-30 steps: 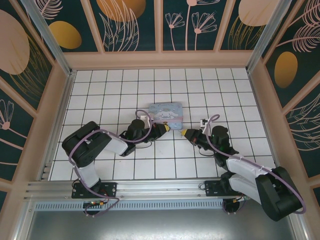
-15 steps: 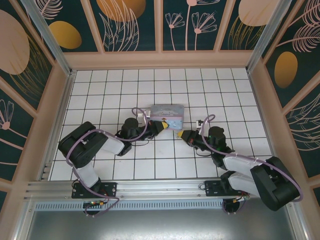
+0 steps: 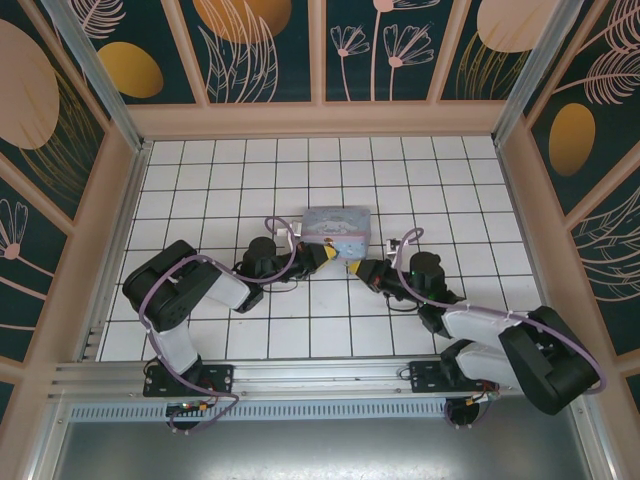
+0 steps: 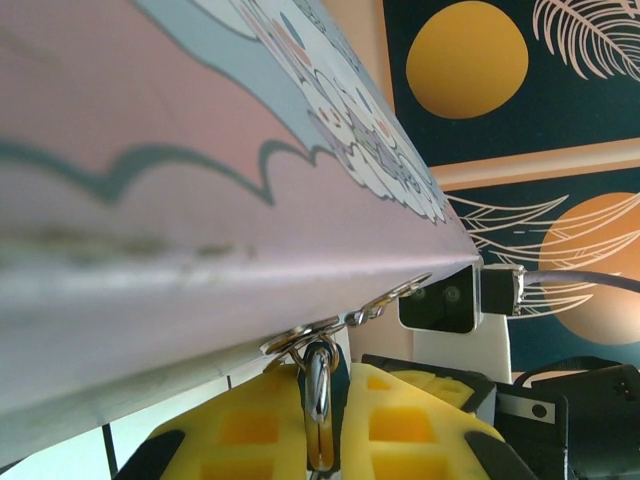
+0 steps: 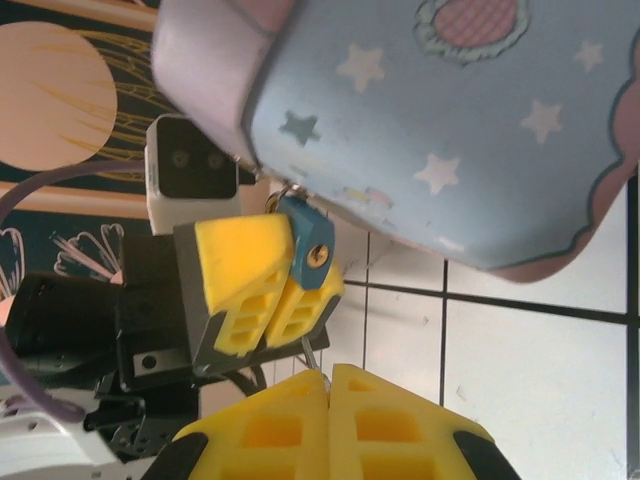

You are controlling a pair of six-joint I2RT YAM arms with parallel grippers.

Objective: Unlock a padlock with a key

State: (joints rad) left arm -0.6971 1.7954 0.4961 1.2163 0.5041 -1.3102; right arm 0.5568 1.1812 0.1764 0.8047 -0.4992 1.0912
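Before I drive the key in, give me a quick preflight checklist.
1. left jaws clamped on padlock: ok.
2. right jaws shut on key: ok.
3. keyhole turned toward key: ok.
4. key tip inside keyhole: not ok, apart.
5. key lined up with keyhole: cannot tell.
6. shackle through hasp of tin: ok.
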